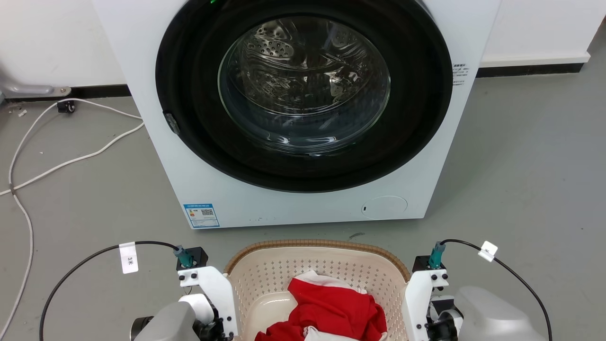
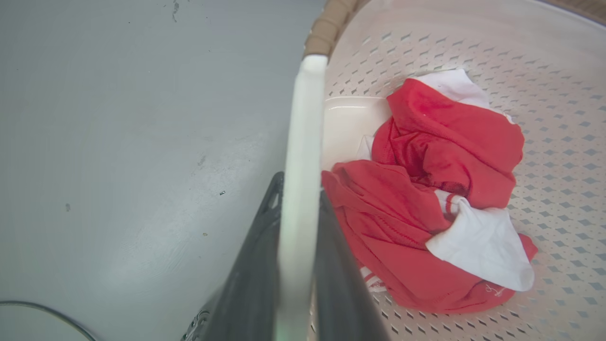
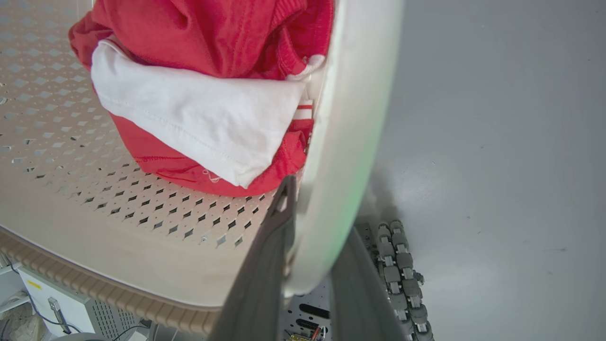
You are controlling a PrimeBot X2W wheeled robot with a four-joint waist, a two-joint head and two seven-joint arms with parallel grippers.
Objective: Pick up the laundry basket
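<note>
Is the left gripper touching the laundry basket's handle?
Touching. Left wrist view: the left gripper has both dark fingers flat against the laundry basket's white handle.

White washer (image 1: 293, 208) on a grey floor (image 1: 521, 180).
Behind it is a white wall (image 1: 52, 38) with a black baseboard (image 1: 530, 70); its round dark door (image 1: 303, 85) is shut, a blue sticker (image 1: 201, 215) sits low on its front, and a white cable (image 1: 71, 161) lies to its left.

We find the washer (image 1: 307, 208) standing close ahead of the laundry basket (image 1: 312, 244), with a narrow strip of bare floor (image 1: 293, 233) between them. The floor on either side is open. A white cable (image 1: 71, 161) lies well off to the left. Inside the basket, red and white clothing (image 1: 331, 308) fills the middle.
</note>
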